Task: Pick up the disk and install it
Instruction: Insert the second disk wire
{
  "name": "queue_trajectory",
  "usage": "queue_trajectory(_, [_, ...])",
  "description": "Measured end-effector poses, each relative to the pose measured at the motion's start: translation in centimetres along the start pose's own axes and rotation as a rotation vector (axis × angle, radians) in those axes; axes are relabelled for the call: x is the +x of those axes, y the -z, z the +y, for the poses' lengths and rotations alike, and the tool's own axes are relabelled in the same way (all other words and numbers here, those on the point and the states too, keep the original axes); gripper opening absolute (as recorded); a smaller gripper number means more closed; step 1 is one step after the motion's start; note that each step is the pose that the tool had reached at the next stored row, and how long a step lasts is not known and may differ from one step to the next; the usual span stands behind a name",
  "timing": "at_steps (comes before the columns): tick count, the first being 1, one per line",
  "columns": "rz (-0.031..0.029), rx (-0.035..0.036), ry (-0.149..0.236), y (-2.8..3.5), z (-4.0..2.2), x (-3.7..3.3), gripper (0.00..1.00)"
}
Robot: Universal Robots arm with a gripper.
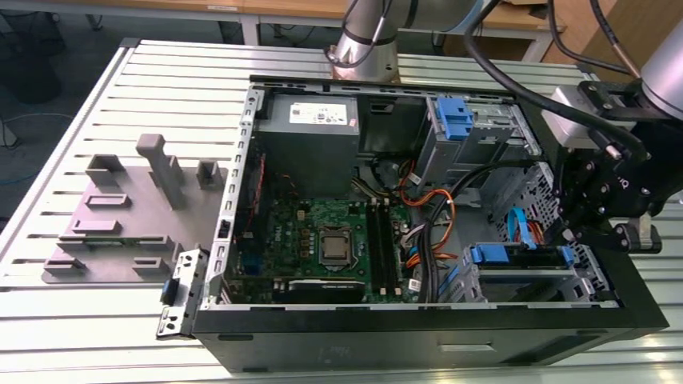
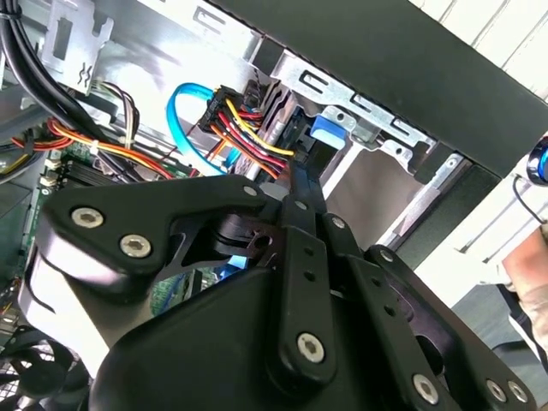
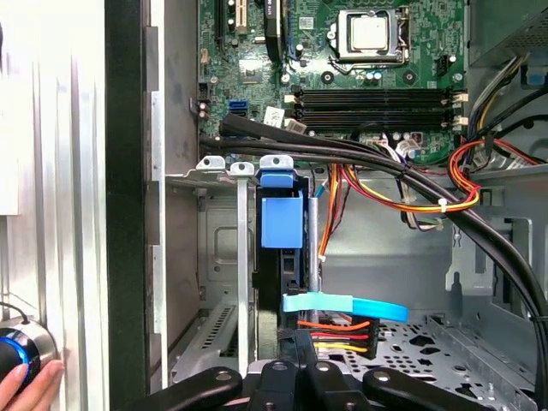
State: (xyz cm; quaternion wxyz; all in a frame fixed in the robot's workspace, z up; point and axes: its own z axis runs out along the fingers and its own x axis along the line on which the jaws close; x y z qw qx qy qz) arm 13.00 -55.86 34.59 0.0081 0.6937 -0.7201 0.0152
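The disk stands edge-on in the drive cage slot at the case's front corner, with its blue rail and tab towards the motherboard. In the exterior view the disk lies in the lower bay on the exterior view's right. My gripper sits at the disk's outer end, its black fingers close together on either side of the disk's thin edge. A blue data cable and a bundle of red, yellow and black power wires pass right beside the fingers.
The open computer case lies on a slatted metal table. It holds the motherboard, a grey power supply and an upper bay with a blue bracket. Thick black cables cross above the cage. A hand rests on a blue knob outside the case.
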Motion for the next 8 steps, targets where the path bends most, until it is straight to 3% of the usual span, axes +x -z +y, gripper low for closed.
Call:
queue_trajectory(3, [-0.0085,-0.0003,0.000,0.01,0.00,0.05,0.11])
queue_trajectory(8, [-0.0126,-0.0005,0.000,0.00,0.00,0.05,0.11])
